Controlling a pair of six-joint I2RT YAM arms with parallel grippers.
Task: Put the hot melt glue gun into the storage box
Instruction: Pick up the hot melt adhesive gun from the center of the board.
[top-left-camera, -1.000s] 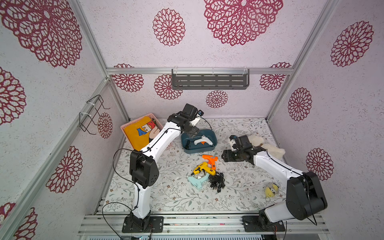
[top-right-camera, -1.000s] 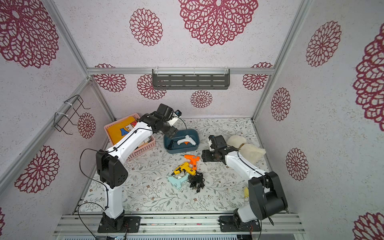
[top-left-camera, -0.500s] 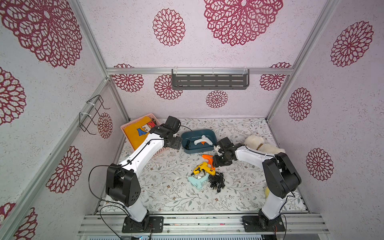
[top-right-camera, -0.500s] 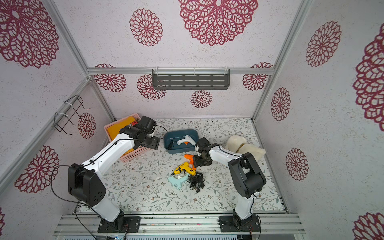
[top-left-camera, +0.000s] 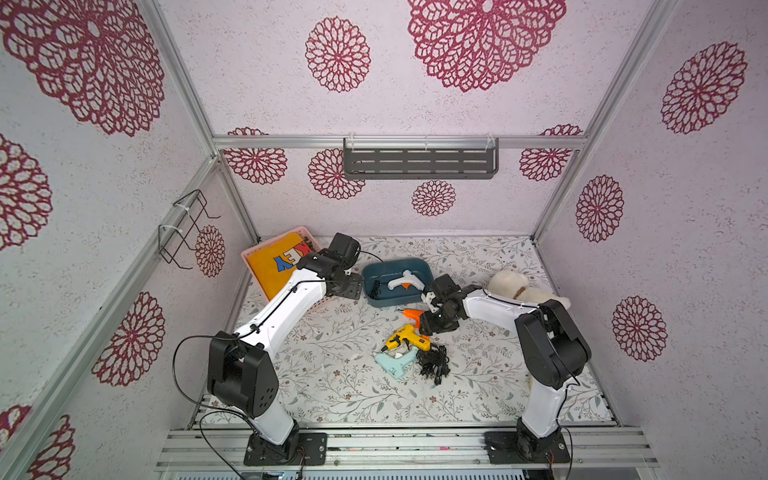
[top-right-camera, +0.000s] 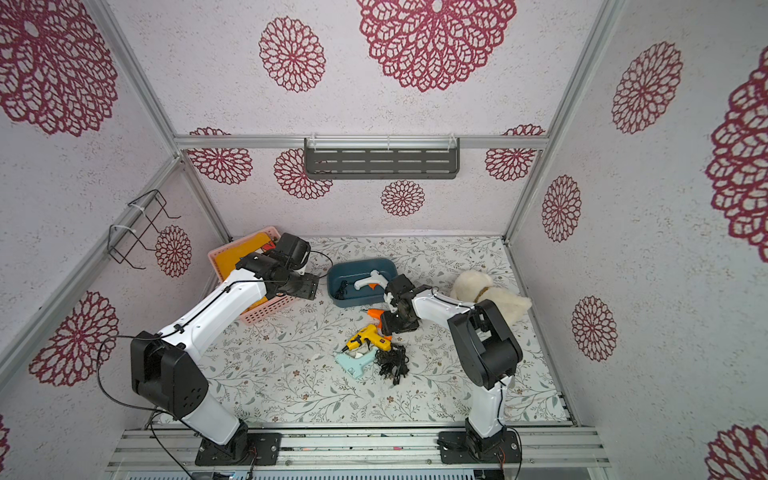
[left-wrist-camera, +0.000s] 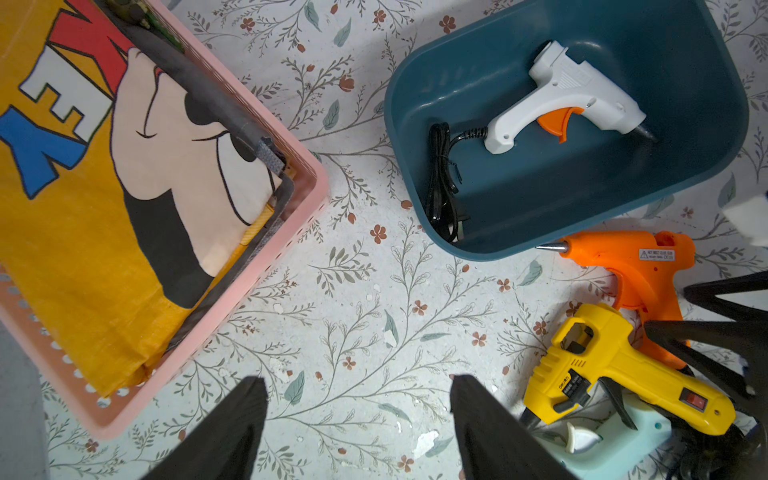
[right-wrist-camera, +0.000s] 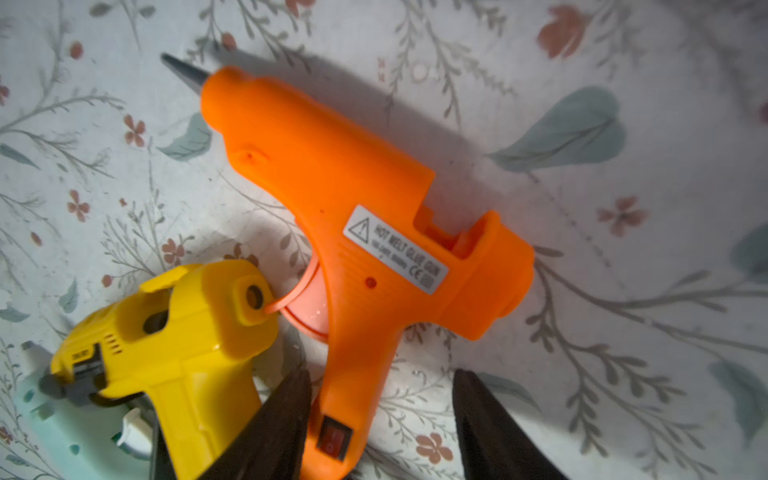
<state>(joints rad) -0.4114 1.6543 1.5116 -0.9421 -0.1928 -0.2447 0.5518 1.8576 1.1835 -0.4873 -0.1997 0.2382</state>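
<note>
Right hand (right-wrist-camera: 380, 399) wide, jaws astride the orange gun's (right-wrist-camera: 353, 199) grip but not closed on it. The gun lies flat on the surface just near of the box (left-wrist-camera: 561, 195), nozzle pointing left. Left hand (left-wrist-camera: 357, 386) wide, empty, over bare surface left of the box. Risks: the yellow gun (right-wrist-camera: 187, 332) touches the orange trigger, so closing may pinch or drag it, and a cord in the black tangle (top-left-camera: 434, 363) could snag the lift.

Booth papered white with crimson rosettes
A grey slotted shelf (top-left-camera: 419, 163) hangs on the back wall (top-left-camera: 378, 210) (black wire rack (top-left-camera: 185, 230) on the side one); the bench (top-left-camera: 332, 374) wears leafy floral print.
</note>
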